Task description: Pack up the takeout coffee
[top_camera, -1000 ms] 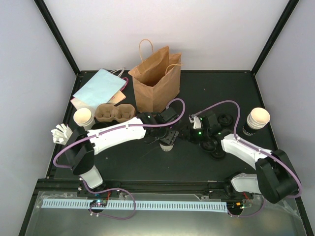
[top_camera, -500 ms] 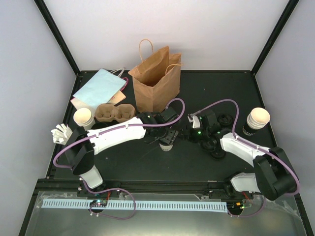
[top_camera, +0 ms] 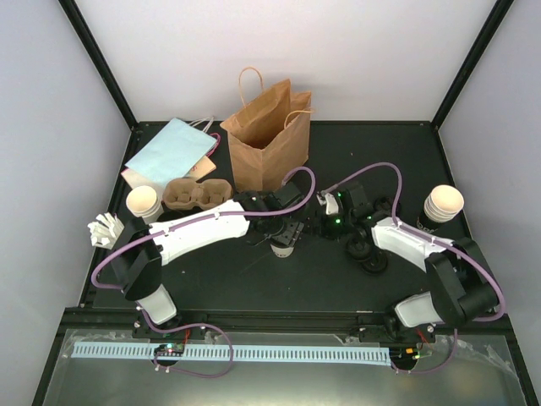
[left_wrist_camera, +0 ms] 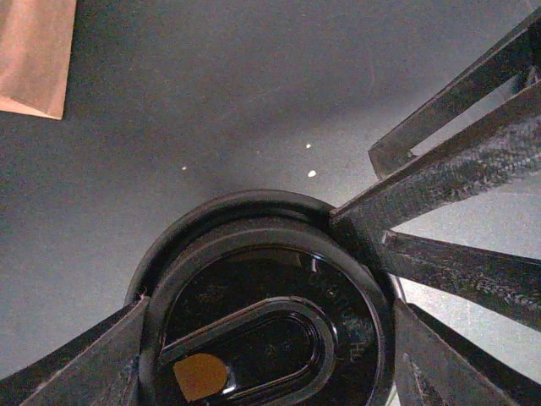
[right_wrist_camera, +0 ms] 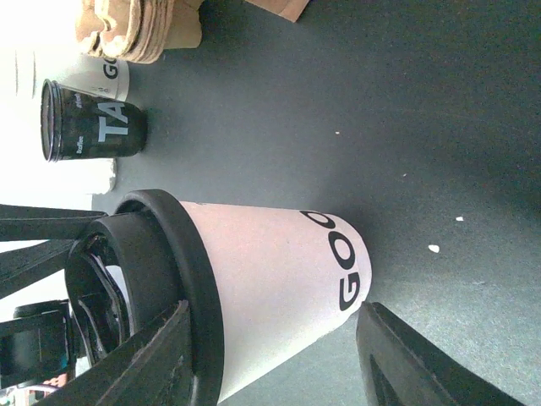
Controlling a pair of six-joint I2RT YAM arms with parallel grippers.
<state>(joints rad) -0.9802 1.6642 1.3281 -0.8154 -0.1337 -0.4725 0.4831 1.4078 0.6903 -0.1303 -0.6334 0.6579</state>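
A white takeout coffee cup lettered "GOO" stands upright mid-table, a black lid on it. My left gripper hangs straight over it, its fingers pressed against opposite sides of the lid rim, as the left wrist view shows. My right gripper comes in from the right, turned on its side and open. In the right wrist view the cup lies between its fingers: one sits by the lid, the other stands off the cup's base. Only one finger reaches the lid's edge.
The brown paper bag stands open behind the cup. A cardboard cup carrier, a flat pale-blue bag and stacked cups are at the left. More stacked cups and loose black lids are at the right.
My right arm has swung left and away from me, bringing its gripper closer to the cup. The cup and my left gripper have shifted slightly left.
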